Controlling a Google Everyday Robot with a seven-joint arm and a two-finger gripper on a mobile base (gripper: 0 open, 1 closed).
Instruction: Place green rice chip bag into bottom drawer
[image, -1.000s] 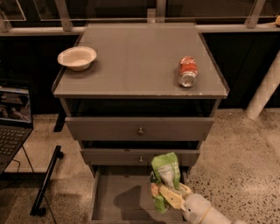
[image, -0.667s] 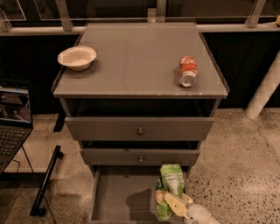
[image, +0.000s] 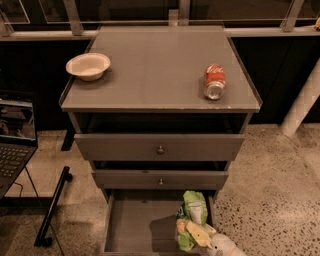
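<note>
The green rice chip bag (image: 192, 216) is a crumpled light-green foil bag with white patches, held upright over the right part of the open bottom drawer (image: 135, 230). My gripper (image: 197, 234) is at the bottom edge of the camera view, shut on the bag's lower half, with a cream finger across its front. The drawer is pulled out, and its grey floor shows to the left of the bag. I cannot tell whether the bag touches the drawer floor.
A white bowl (image: 88, 65) and a red soda can (image: 214, 81) lying on its side are on the cabinet top (image: 155, 65). Two upper drawers with round knobs (image: 160, 149) are slightly open. A laptop (image: 15, 140) is at left, and a white post (image: 300, 102) at right.
My gripper has moved down and a little to the right with the bag, lowering it toward the drawer. The bag now sits lower in the view.
</note>
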